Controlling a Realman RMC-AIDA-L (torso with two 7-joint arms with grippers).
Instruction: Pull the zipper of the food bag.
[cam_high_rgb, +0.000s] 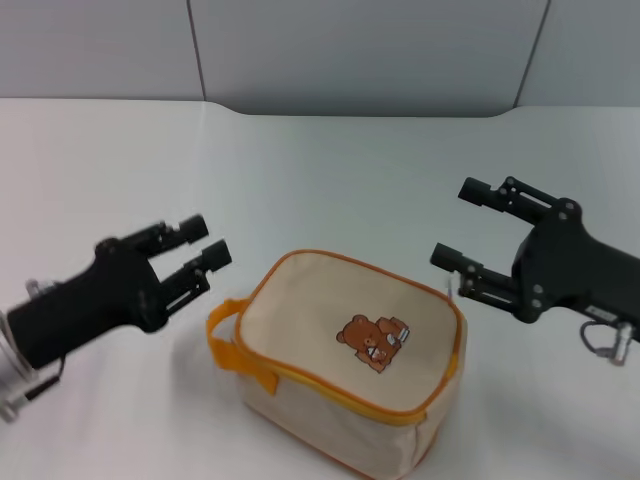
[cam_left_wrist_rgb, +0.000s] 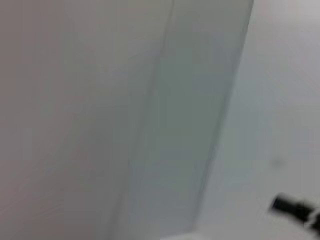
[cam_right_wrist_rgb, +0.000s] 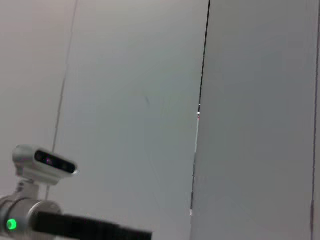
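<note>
The food bag (cam_high_rgb: 330, 350), beige with a brown bear print (cam_high_rgb: 375, 343), stands on the white table near the front in the head view. Its orange strap loop (cam_high_rgb: 228, 345) is on its left end. The orange-yellow zipper track (cam_high_rgb: 335, 386) runs round the edge of the top panel. A small pale tab (cam_high_rgb: 453, 291) shows at the bag's right far corner. My left gripper (cam_high_rgb: 207, 242) is only slightly open, just left of the bag and apart from it. My right gripper (cam_high_rgb: 455, 224) is open, with its lower finger close above that tab.
The white table (cam_high_rgb: 330, 170) stretches behind the bag to a grey wall. The left wrist view shows only wall and a dark finger (cam_left_wrist_rgb: 295, 209). The right wrist view shows wall and the other arm's wrist camera (cam_right_wrist_rgb: 45, 162).
</note>
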